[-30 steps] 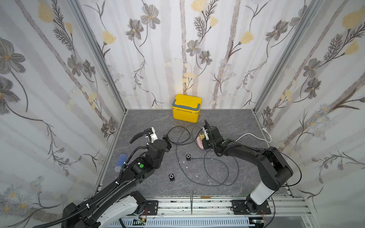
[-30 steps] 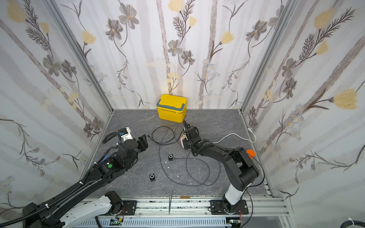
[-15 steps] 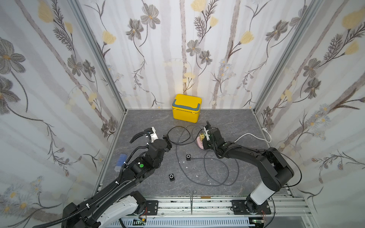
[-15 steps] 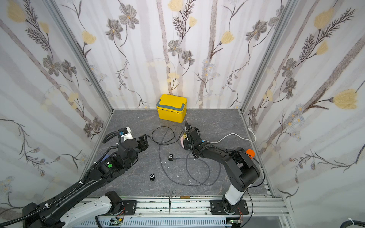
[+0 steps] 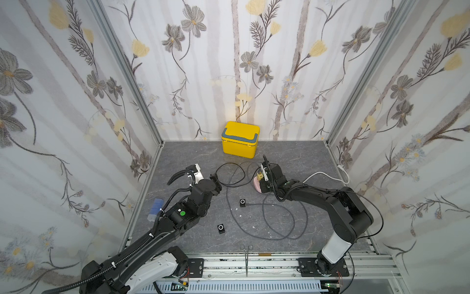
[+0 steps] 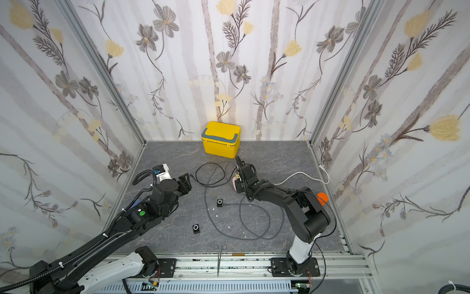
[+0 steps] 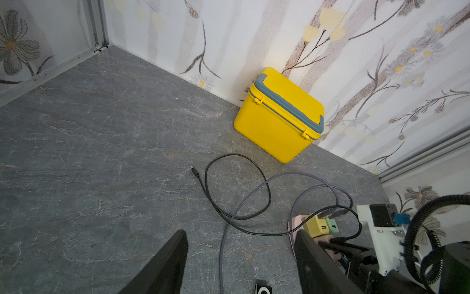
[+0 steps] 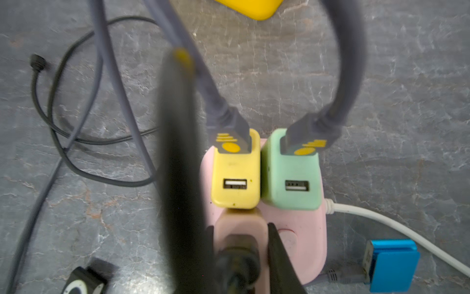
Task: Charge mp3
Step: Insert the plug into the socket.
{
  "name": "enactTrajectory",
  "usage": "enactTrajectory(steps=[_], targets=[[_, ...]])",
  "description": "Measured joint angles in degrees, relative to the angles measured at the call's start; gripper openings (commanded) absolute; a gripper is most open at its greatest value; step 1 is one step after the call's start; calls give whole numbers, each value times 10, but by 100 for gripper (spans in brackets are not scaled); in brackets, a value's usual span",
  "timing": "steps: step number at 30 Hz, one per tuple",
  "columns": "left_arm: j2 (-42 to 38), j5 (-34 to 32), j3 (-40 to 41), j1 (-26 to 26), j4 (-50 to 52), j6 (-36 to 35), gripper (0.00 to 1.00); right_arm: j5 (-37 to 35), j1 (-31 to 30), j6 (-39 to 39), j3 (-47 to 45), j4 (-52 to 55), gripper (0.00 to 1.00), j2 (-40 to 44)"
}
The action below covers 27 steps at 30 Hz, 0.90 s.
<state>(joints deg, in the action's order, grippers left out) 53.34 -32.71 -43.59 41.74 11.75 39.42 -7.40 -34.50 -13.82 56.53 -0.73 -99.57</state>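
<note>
Plugging charger end, looks like: right hand (image 5: pixel 262 177) pinching beige adapter, black USB plug (image 8: pixel 239 257) at it; left hand (image 7: pixel 239 239) spread, empty; loose mp3 (image 5: pixel 221 228) sits uncabled near desk (image 7: pixel 101 152) front; next probably: grab free connector (image 7: pixel 194 171), align with port

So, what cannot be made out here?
Black cable plug at the right hand: blurred, right wrist view; seating unclear.
Small black square mp3 player: cut by the left wrist view's edge.
Blue rectangular mp3 player: absent from both top views, probably behind the right arm.
</note>
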Motion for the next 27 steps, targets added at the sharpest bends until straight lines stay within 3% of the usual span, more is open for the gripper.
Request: enactTrajectory(steps=[8,14,17,22,27], targets=[[47,19,-18,-7,1,-7,69,-6,-1,0,-4,-3,0,-9],[128,59,-62,-47,39,-16,68,-4,-1,0,1,8,32,2],[158,80,-75,-72,56,-16,68,-4,-1,1,9,54,44,15],[207,104,-93,-110,67,-19,68,17,-1,8,27,81,55,56],[262,128,-112,-143,71,-24,65,48,-1,13,30,86,54,97]])
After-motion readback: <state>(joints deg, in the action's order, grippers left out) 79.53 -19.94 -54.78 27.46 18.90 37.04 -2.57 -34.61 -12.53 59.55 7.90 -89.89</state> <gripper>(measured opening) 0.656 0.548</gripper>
